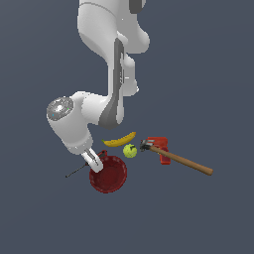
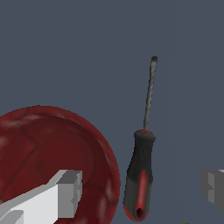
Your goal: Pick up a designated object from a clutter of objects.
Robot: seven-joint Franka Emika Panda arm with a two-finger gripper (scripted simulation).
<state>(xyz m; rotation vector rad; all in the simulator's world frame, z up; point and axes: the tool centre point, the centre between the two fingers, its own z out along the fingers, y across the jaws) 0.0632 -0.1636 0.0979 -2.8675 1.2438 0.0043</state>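
Grey floor: bowl [image 2: 52,153] crowds screwdriver [image 2: 141,175] between open claw [image 2: 142,192] fingers.

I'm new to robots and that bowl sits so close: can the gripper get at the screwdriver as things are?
Probably yes. In the wrist view the gripper is open with the screwdriver handle between its fingers. The bowl lies under one finger, its rim between that finger and the handle, and might get nudged, but nothing covers the handle.

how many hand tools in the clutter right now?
2. The screwdriver lies beside the dark red bowl, between the open claw's fingers. The hammer lies at the exterior view's right, head beside the tennis ball.
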